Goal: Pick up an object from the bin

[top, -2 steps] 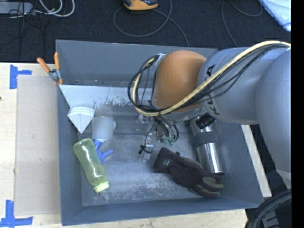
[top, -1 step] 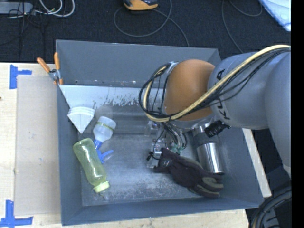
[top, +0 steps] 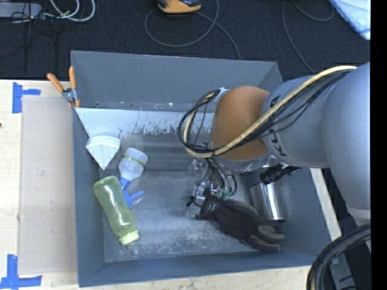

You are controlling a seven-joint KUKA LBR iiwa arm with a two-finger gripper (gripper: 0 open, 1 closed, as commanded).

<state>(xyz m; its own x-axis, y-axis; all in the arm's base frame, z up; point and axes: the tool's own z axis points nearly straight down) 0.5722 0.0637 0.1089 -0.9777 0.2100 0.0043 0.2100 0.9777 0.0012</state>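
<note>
My gripper point(top: 201, 199) hangs low in the middle of the bin, under the orange wrist cover. It sits right at the left end of a black glove point(top: 248, 225) that lies flat towards the bin's front right. Whether it touches the glove is hidden by its own body. A shiny metal cup point(top: 269, 201) lies on its side just right of the gripper, behind the glove.
Along the bin's left side lie a yellow-green plastic bottle point(top: 115, 209), a small clear spray bottle with a blue trigger head and a white paper cone point(top: 104, 150). The arm and its cables cover the bin's right rear.
</note>
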